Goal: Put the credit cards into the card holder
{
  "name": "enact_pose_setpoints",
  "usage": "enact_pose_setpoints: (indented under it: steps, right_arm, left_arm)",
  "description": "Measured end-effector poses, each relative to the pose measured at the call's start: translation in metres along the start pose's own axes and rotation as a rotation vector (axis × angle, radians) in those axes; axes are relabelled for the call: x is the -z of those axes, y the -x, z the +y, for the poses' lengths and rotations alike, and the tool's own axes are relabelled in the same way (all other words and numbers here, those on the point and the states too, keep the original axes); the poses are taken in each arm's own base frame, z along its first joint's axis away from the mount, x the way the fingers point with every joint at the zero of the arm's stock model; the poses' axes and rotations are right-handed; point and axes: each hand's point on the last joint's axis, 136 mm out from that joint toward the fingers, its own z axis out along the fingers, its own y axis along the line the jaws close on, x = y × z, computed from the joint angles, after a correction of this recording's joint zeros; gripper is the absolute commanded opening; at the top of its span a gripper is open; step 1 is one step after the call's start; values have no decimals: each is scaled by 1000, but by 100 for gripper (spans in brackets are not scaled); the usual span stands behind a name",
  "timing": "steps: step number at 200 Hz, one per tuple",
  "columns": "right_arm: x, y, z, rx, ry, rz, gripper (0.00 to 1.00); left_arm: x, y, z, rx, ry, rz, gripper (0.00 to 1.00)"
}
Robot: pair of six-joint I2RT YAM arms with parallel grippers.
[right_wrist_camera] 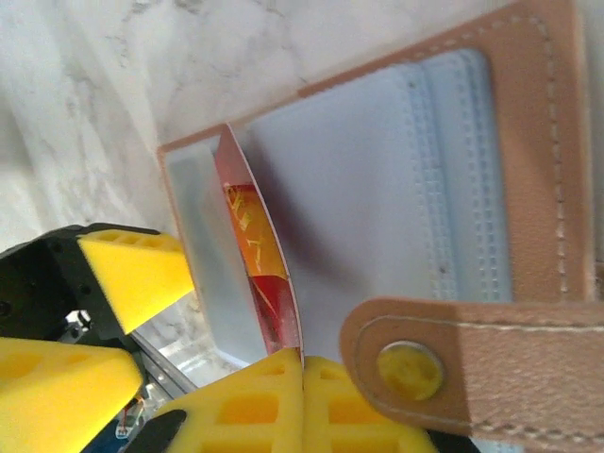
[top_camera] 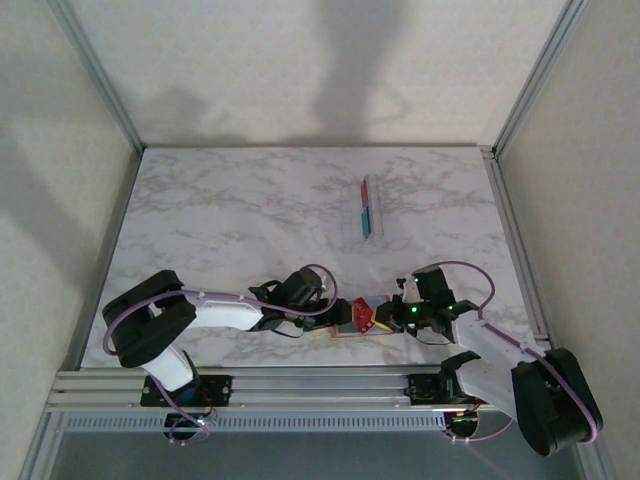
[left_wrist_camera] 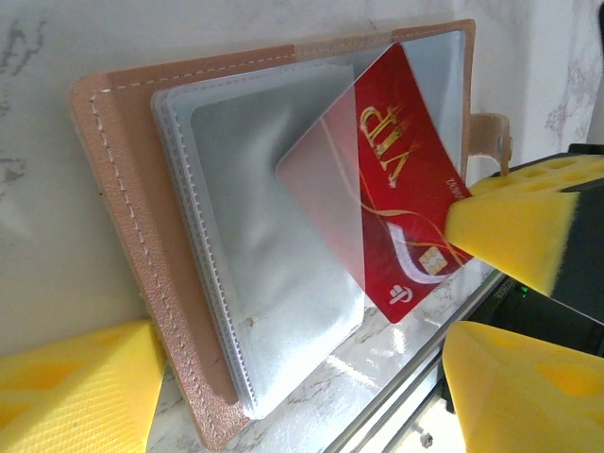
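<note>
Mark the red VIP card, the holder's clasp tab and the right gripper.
red VIP card (left_wrist_camera: 406, 179), left wrist view, red face by the gold lettering.
clasp tab (right_wrist_camera: 510, 363), right wrist view, leather strap beside the snap.
right gripper (right_wrist_camera: 302, 373), right wrist view, where its yellow pads meet.

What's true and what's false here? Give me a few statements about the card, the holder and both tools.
The red card is partly in the holder. True.
The right tool is open. False: it is shut on the red card.
The left tool grips the card. False: it stands open by the holder.
More cards lie farther out on the table. True.
The holder is closed. False: it lies open.
</note>
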Motion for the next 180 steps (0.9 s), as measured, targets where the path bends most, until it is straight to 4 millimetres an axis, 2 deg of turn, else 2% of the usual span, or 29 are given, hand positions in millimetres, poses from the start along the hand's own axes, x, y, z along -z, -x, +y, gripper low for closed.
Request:
enact_pose_setpoints:
  steps: [23, 55, 89, 126, 180]
  right_arm:
    - [4, 4, 6, 2, 20, -38, 4]
    - [-2, 1, -4, -33, 9, -41, 5]
    - [-4, 0, -3, -32, 10, -40, 8]
    - [-10, -3, -6, -27, -12, -29, 17]
    - [-12, -6, -8, -18, -32, -14, 16]
  left_arm:
    - [0, 0, 0, 1, 3, 2, 77]
    - [-1, 0, 0, 2, 3, 3, 78]
    - [-1, 0, 0, 6, 5, 4, 78]
    - [-2, 0, 0, 9, 12, 11, 78]
    - [-2, 0, 0, 10, 15, 13, 78]
